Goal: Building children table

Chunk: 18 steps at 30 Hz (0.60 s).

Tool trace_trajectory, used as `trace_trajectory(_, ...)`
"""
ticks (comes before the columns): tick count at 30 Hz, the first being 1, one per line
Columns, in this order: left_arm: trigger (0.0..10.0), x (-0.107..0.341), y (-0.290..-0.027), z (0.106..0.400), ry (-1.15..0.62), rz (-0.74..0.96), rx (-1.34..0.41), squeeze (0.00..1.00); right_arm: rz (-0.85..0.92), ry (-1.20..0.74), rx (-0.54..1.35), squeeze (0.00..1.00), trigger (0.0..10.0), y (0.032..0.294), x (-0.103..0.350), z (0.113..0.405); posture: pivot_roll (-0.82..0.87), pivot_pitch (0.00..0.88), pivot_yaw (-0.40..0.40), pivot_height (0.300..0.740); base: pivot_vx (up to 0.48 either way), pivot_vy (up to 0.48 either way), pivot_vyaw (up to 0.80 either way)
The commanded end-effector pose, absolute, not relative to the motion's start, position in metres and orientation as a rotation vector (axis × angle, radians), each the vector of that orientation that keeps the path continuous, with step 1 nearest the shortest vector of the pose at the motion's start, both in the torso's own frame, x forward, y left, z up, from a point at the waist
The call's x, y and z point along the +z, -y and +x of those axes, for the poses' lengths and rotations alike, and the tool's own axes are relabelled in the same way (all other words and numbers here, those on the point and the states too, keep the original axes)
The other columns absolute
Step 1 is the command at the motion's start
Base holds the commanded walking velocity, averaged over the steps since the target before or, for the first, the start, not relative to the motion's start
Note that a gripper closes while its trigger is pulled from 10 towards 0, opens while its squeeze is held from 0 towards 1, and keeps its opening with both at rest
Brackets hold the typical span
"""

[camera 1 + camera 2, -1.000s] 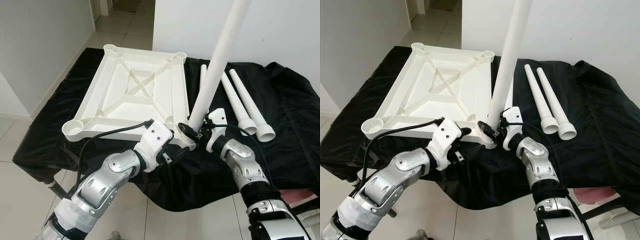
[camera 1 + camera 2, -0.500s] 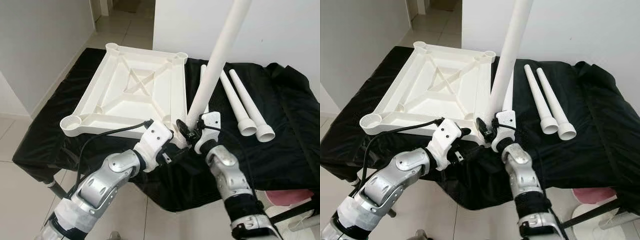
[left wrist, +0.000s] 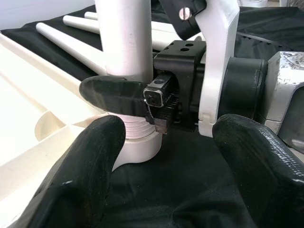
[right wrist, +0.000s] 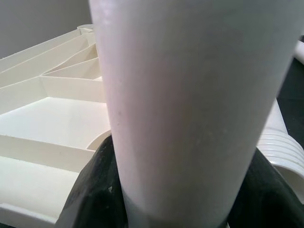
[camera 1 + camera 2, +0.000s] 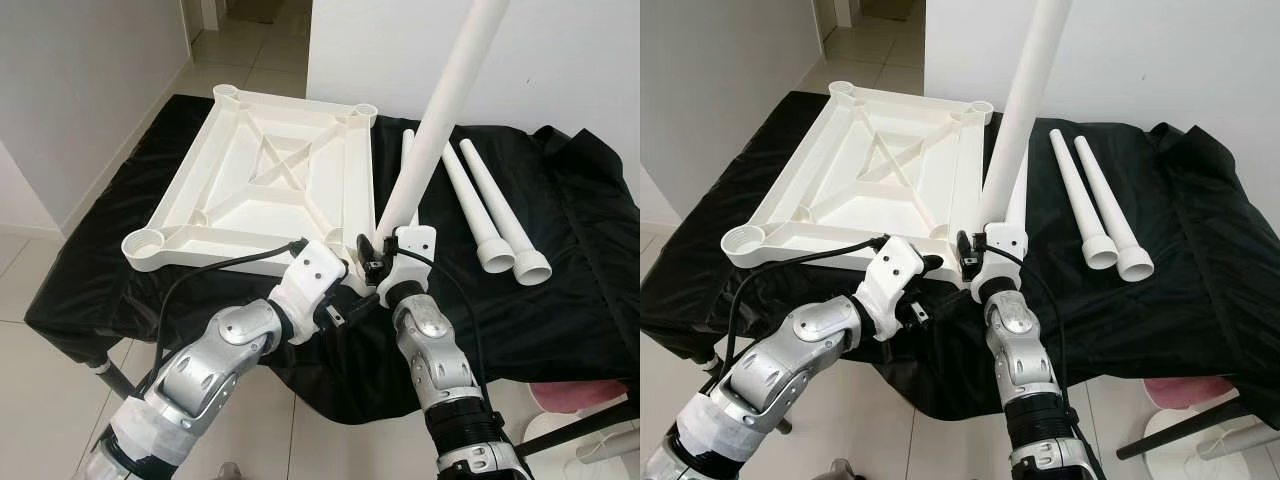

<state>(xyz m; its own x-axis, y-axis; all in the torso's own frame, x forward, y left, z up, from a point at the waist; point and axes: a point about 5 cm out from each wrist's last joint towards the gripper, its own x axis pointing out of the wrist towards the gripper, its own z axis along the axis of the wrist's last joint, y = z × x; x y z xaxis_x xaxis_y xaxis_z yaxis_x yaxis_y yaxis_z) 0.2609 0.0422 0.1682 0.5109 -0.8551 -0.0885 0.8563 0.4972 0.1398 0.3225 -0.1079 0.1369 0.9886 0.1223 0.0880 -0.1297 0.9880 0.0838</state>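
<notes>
The white tabletop (image 5: 270, 180) lies upside down on a black cloth. A long white leg (image 5: 440, 110) stands tilted at its near right corner, and my right gripper (image 5: 378, 255) is shut on the leg just above its base. In the right wrist view the leg (image 4: 190, 95) sits between the dark fingers (image 4: 95, 190). The leg's threaded end (image 3: 135, 130) rests at the corner socket (image 3: 137, 149). My left gripper (image 3: 171, 156) is open just in front of that corner, its fingers wide apart and holding nothing; it is seen from above as my left gripper (image 5: 342, 305).
Two loose white legs (image 5: 480, 200) lie side by side on the cloth right of the tabletop, and a third leg (image 5: 405, 150) lies behind the held one. The black cloth (image 5: 590, 260) hangs over the table's front edge. A wall stands behind, tiled floor to the left.
My right forearm has swung left, so it now comes up from straight below its gripper, still holding the leg. The left arm has stayed in place.
</notes>
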Motion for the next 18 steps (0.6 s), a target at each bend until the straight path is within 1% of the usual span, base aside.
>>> trace_trajectory(1,10.0,0.166,-0.04,0.258,-0.025,0.175,-1.11,0.0,0.103,0.06,0.089,0.0,10.0,0.114,0.134,0.323,0.04,0.048,-0.078,0.74,0.0,0.0,0.0)
trace_trajectory(10,10.0,0.163,-0.041,0.256,-0.033,0.176,-1.1,0.0,0.066,0.086,0.095,0.0,10.0,0.108,0.139,0.321,0.04,0.049,-0.085,0.74,0.0,0.0,0.0)
trace_trajectory(11,10.0,0.163,-0.041,0.256,-0.034,0.178,-1.102,0.0,0.069,0.087,0.102,0.86,10.0,0.108,0.139,0.321,0.04,0.049,-0.085,0.74,0.0,0.0,0.0)
trace_trajectory(12,10.0,0.163,-0.041,0.256,-0.034,0.178,-1.102,0.0,0.069,0.087,0.102,0.86,10.0,0.108,0.139,0.321,0.04,0.049,-0.085,0.74,0.0,0.0,0.0)
trace_trajectory(13,10.0,0.162,-0.041,0.256,-0.035,0.178,-1.101,0.0,0.071,0.095,0.104,1.0,10.0,0.109,0.14,0.321,0.04,0.049,-0.086,0.74,0.0,0.0,0.0)
trace_trajectory(18,10.0,0.162,-0.042,0.255,-0.038,0.182,-1.102,0.0,0.083,0.139,0.163,1.0,10.0,0.115,0.147,0.321,0.04,0.048,-0.084,0.74,0.0,0.0,0.0)
